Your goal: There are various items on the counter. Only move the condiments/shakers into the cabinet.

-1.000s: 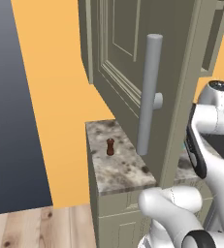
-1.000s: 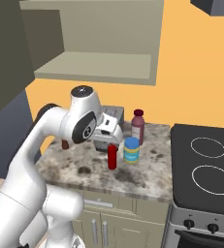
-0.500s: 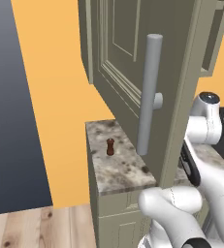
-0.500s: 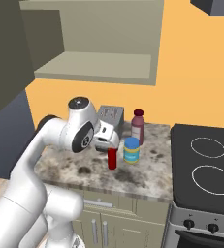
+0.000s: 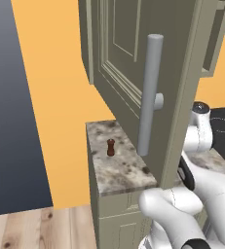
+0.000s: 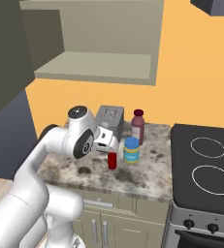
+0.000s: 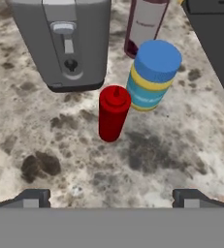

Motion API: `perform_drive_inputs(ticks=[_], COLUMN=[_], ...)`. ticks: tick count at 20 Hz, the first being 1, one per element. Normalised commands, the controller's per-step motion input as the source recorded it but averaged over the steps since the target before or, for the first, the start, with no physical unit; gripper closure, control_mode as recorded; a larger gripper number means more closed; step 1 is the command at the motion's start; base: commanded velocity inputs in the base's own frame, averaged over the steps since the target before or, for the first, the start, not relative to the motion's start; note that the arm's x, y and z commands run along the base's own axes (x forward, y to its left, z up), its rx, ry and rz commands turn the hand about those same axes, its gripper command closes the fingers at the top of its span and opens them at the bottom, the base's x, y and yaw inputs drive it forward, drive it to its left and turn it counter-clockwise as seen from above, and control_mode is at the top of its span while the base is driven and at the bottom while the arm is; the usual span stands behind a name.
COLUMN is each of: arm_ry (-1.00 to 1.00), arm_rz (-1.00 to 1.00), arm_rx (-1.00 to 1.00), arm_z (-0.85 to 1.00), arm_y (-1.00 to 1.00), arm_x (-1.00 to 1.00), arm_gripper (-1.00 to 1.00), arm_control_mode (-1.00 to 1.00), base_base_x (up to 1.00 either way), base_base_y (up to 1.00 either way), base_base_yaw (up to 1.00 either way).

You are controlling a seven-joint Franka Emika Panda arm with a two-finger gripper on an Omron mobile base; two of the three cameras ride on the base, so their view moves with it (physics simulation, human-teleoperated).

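Note:
A small dark reddish-brown shaker (image 5: 111, 147) stands upright near the left end of the granite counter (image 5: 120, 171). The cabinet (image 6: 100, 67) above the counter is open, with a bare shelf; its door (image 5: 118, 53) and bar handle (image 5: 150, 93) swing out toward me. My gripper (image 6: 106, 144) hangs open just above a red squeeze bottle (image 6: 112, 160). In the hand view the red squeeze bottle (image 7: 113, 114) stands ahead of the gripper (image 7: 111, 197), centred between the spread fingertips (image 7: 34, 198), with nothing held.
A grey toaster (image 7: 65, 39) stands behind the red bottle at the left. A jar with a blue lid (image 7: 152, 75) and a dark red bottle (image 7: 145, 23) crowd its right side. The black stovetop (image 6: 206, 168) adjoins the counter on the right.
The arm has lowered and the hand has come down toward the red squeeze bottle. The jaws stayed open. The items on the counter have not moved.

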Motion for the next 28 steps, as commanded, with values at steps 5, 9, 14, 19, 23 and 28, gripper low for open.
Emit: perform_drive_inputs(ticks=[5,9,14,19,23,28], arm_ry=[0.01,0.0,0.0,0.0,0.0,-0.03], arm_rz=[0.0,0.0,0.0,-0.01,0.0,-0.01], arm_rx=[-0.01,0.0,0.0,0.0,0.0,0.02], arm_z=[-0.23,-0.23,-0.13,-0.09,-0.07,-0.12], arm_y=[0.0,0.0,-0.01,-0.1,-0.29,-0.07], arm_x=[0.13,0.21,0.22,0.22,0.07,0.01], arm_gripper=[-1.0,-1.0,-1.0,-1.0,-1.0,-1.0], arm_control_mode=[-1.0,-1.0,-1.0,-1.0,-1.0,-1.0], base_base_x=[0.0,0.0,0.0,0.0,0.0,0.0], base_base_y=[0.0,0.0,0.0,0.0,0.0,0.0], base_base_yaw=[0.0,0.0,0.0,0.0,0.0,0.0])
